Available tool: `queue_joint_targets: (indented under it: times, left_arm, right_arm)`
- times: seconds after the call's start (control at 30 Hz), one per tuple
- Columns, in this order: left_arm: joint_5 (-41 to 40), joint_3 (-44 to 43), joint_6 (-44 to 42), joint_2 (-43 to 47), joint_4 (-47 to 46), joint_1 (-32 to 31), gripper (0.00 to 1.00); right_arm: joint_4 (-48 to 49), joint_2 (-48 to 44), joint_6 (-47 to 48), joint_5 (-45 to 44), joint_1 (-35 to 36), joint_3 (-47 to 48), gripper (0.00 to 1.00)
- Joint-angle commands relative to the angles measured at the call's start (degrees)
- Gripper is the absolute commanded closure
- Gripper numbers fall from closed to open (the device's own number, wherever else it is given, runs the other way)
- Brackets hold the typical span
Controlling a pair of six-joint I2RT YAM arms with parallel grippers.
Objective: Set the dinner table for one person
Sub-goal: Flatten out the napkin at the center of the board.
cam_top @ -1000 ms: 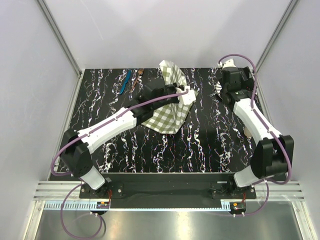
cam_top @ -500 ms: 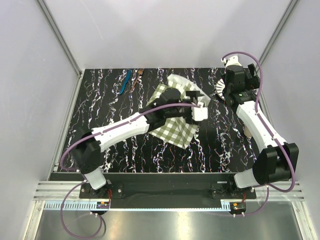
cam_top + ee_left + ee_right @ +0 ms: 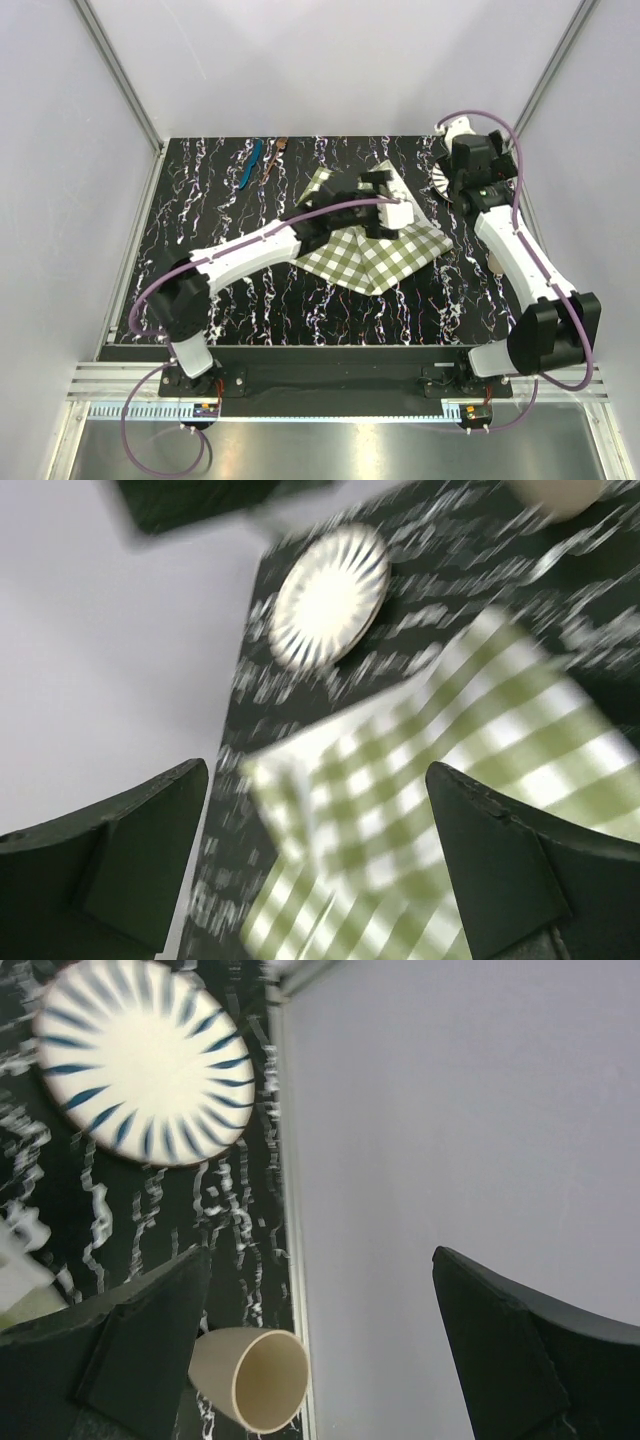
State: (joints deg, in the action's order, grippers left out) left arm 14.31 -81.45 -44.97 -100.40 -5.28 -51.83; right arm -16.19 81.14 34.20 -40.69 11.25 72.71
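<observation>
The black marbled desk (image 3: 200,210) spans the white-walled cell, with a green checked cloth (image 3: 385,255) spread right of its middle. The left jaws gape empty over the cloth's far edge. The right jaws gape empty above a striped plate (image 3: 140,1060) near the far right corner.

A black dinner table (image 3: 400,310) with white marble-like veins is showing a smooth, faintly shiny finish. At frame centre a green-and-white checked cloth (image 3: 385,260) is looking soft, woven and matt. In the right wrist view, a striped plate (image 3: 140,1060) at upper left is looking glazed; a beige cup (image 3: 250,1378) below is looking matt.
</observation>
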Motion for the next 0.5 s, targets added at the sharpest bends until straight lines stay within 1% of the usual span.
queue_joint_targets:
  times: [0.0, 0.03, 0.07, 0.1, 0.13, 0.17, 0.2, 0.23, 0.27, 0.3, 0.37, 0.47]
  left_arm:
    - [-8.2, 3.5, -3.4, 6.5, 4.5, 7.7, 0.01]
    - [-8.7, 5.0, -4.3, 8.6, 5.2, 9.5, 0.01]
    - [-8.2, 6.4, -7.4, 9.8, 9.7, 12.8, 0.01]
    - [-8.0, 10.0, -9.0, 12.7, 10.9, 14.3, 0.01]
    - [-7.5, 12.2, -10.9, 14.3, 11.9, 15.8, 0.01]
    - [-4.8, 14.1, -15.2, 16.0, 15.5, 18.3, 0.01]
    - [-3.1, 18.0, -17.4, 17.8, 17.0, 19.5, 0.01]
    - [-1.1, 19.8, -19.5, 21.0, 19.1, 20.4, 0.01]
    - [2.8, 21.2, -22.8, 22.5, 23.5, 21.6, 0.01]
    - [4.5, 23.2, -24.1, 23.8, 25.8, 21.7, 0.01]
    - [8.4, 24.6, -24.3, 26.2, 30.9, 21.5, 0.01]
    - [11.4, 25.6, -20.2, 28.0, 31.6, 20.3, 0.01]
  right_arm:
    - [-5.7, -4.7, 4.3, 11.9, 2.2, -2.6, 0.01]
    - [-6.0, -5.5, 7.5, 13.1, 2.9, -3.8, 0.02]
    - [-7.1, -6.7, 9.2, 16.1, 4.5, -6.0, 0.02]
    - [-7.2, -7.4, 12.9, 17.0, 5.2, -7.2, 0.04]
    - [-7.2, -8.2, 14.2, 18.0, 5.8, -8.4, 0.04]
    - [-7.6, -9.2, 15.9, 20.1, 6.8, -9.3, 0.04]
    - [-7.3, -9.7, 17.8, 20.6, 7.3, -11.4, 0.04]
    - [-7.0, -9.9, 20.7, 21.3, 7.8, -12.3, 0.03]
    - [-7.0, -10.3, 22.2, 22.0, 8.1, -13.0, 0.02]
    - [-6.5, -10.5, 24.5, 22.5, 8.8, -14.2, 0.02]
    - [-6.3, -10.0, 25.7, 22.8, 9.4, -14.6, 0.01]
    - [-6.9, -9.9, 27.5, 23.5, 10.6, -15.0, 0.00]
